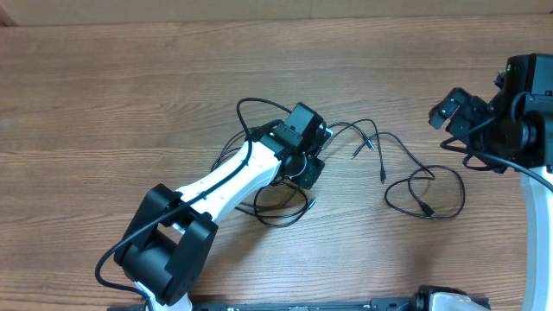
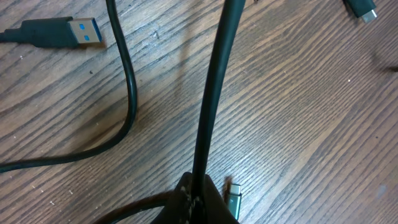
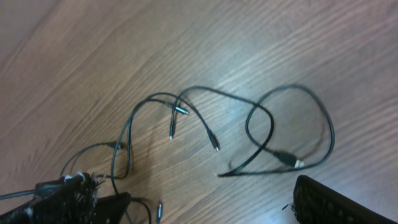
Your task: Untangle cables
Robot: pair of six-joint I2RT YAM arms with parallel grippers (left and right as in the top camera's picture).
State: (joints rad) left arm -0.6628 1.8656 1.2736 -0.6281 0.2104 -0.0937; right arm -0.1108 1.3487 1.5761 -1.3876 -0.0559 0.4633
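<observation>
Overhead, the left gripper (image 1: 309, 151) was stretched out to the middle of the wooden tabletop (image 1: 130, 95), held a little above the thickest part of the black cables (image 1: 426, 207). The knot lay under and around it, and looser strands ran off to the right into an open loop. The right gripper (image 1: 449, 112) hung near the tabletop's right edge, apart from that loop and touching no cord.

From the left wrist, the fingers (image 2: 208, 202) were together, clamped on one black cord (image 2: 214, 93) that ran straight up the middle of the view, lifted off the wood. A USB-A plug (image 2: 62, 32) with a blue insert lay flat at upper left. A small metallic plug (image 2: 234, 195) lay just beside the fingers, and another connector (image 2: 364, 9) showed at the top right corner.

From the right wrist, the fingers (image 3: 339, 199) stood apart at the lower corners, holding nothing. The loop (image 3: 292, 134) lay ahead of them, with three thin plug ends (image 3: 177, 112) to its left.
</observation>
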